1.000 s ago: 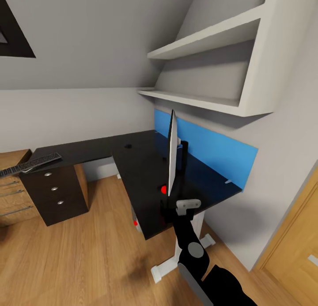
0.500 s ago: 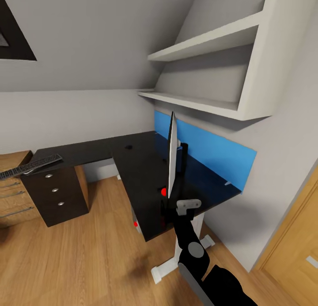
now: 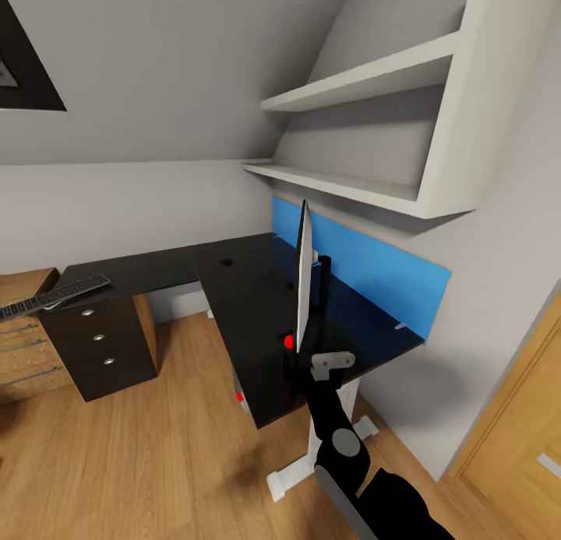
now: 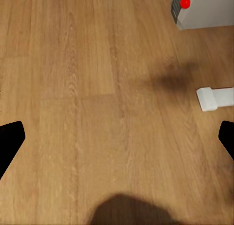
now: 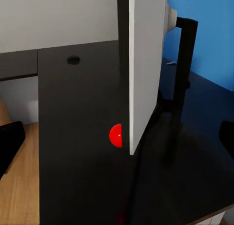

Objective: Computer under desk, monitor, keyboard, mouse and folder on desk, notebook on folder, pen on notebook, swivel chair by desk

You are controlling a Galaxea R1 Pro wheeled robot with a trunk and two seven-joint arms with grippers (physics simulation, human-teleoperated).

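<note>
Nothing shifts but the camera: monitor (image 3: 302, 279) stands edge-on on black desk (image 3: 249, 306), keyboard (image 3: 53, 296) far left; both grippers (image 5: 117, 147) (image 4: 117, 142) gape, empty.

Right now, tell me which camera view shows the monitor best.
The right wrist view: the monitor is close, edge-on, showing its white back, black stand and red dot. The head view shows it smaller, standing edge-on on the desk. The left wrist view looks down at wooden floor.

No readable text, labels, brands or numbers anywhere I can see. The keyboard (image 3: 53, 297), far off from my right tool (image 3: 310, 362), has pale key markings, too small to read. The monitor (image 5: 144, 64) carries no legible mark.
</note>
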